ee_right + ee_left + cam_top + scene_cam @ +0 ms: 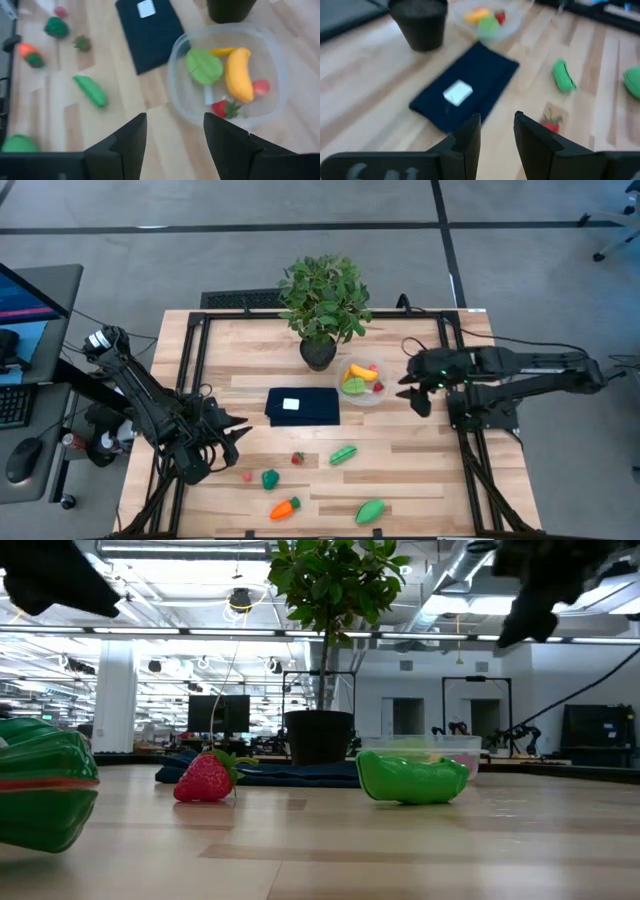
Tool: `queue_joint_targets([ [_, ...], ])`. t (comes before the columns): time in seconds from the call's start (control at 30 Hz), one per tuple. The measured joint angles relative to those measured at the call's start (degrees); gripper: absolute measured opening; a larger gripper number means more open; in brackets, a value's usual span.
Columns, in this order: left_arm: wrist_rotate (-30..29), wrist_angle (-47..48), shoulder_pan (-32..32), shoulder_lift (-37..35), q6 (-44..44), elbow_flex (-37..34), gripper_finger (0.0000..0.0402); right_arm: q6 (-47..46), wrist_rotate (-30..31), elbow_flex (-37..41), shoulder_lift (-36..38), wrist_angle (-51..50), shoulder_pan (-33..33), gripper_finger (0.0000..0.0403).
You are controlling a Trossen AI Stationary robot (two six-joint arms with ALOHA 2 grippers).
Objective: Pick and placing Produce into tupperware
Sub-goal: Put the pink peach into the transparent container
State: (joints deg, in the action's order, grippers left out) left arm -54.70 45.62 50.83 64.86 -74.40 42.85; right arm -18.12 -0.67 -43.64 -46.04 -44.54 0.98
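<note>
Wooden table [420,470]: six produce pieces loose, five in tupperware [362,396]; left tool [236,432], right tool [412,392] both parted, empty.

I work in a big open lab: exposed ceiling ducts [470,570], strip lights, monitors [222,712] and other rigs behind my table [420,470].

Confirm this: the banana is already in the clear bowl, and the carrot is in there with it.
Half right. The banana lies in the clear bowl, but the carrot does not: the high view shows it out on the table, near the front edge, far from the bowl.
</note>
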Motion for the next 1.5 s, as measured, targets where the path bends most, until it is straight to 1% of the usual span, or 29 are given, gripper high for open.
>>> queue_joint_targets([
  [0.1, 7.2, -0.9, 0.0, 0.0, 0.9, 0.0, 0.0107, -5.0, 2.3, 0.0, 2.4, -2.3, -5.1, 0.0185],
  [0.27, 23.7, -4.4, 0.2, 0.0, 5.6, 0.0, 0.0107, -12.2, 8.1, 0.0, 3.8, -4.0, -14.1, 0.0179],
  [0.3, 25.9, -4.8, 0.4, 0.0, 6.1, 0.0, 0.0107, -13.3, 9.6, 0.0, 3.9, -4.0, -15.8, 0.0178],
  [0.37, 28.4, -5.6, 0.9, 0.0, 6.7, 0.0, 0.0107, -15.0, 13.0, 0.0, 3.7, -4.2, -19.0, 0.0177],
  [0.47, 28.9, -6.6, 1.7, 0.0, 8.1, 0.0, 0.0107, -17.0, 17.9, 0.0, 2.9, -4.3, -23.0, 0.0175],
  [0.53, 27.8, -6.7, 2.1, 0.3, 9.1, 0.0, 0.0107, -18.1, 20.7, 0.0, 2.2, -4.3, -25.2, 0.0175],
  [0.63, 27.3, -8.1, 2.2, 2.9, 12.4, 0.0, 0.0107, -19.4, 23.8, 0.0, 1.0, -4.3, -27.7, 0.0175],
  [0.7, 28.6, -10.3, 2.2, 5.6, 16.1, 0.0, 0.0107, -20.2, 25.0, 0.0, 0.0, -4.3, -29.0, 0.0174],
  [0.77, 30.6, -12.8, 2.2, 8.5, 19.4, 0.0, 0.0107, -21.3, 25.5, 0.0, -0.9, -4.3, -30.1, 0.0173],
  [0.83, 31.8, -14.3, 2.3, 10.7, 20.5, 0.0, 0.0107, -22.7, 26.1, 0.0, -1.9, -4.3, -31.2, 0.0173],
  [1.03, 31.7, -15.9, 2.6, 15.3, 18.7, 0.0, 0.0107, -25.0, 26.6, 0.0, -4.2, -4.3, -33.6, 0.0173],
  [1.23, 32.4, -18.0, 2.7, 19.5, 19.0, 0.0, 0.0107, -25.1, 26.9, 0.0, -5.9, -1.8, -33.5, 0.0169],
  [1.37, 32.0, -20.1, 2.8, 20.9, 20.1, 0.0, 0.0107, -25.4, 26.9, 0.0, -6.5, -1.0, -33.5, 0.0169],
  [1.5, 32.4, -20.3, 2.8, 22.6, 20.5, 0.0, 0.0107, -25.5, 26.9, 0.0, -6.5, -0.1, -33.5, 0.0168],
])
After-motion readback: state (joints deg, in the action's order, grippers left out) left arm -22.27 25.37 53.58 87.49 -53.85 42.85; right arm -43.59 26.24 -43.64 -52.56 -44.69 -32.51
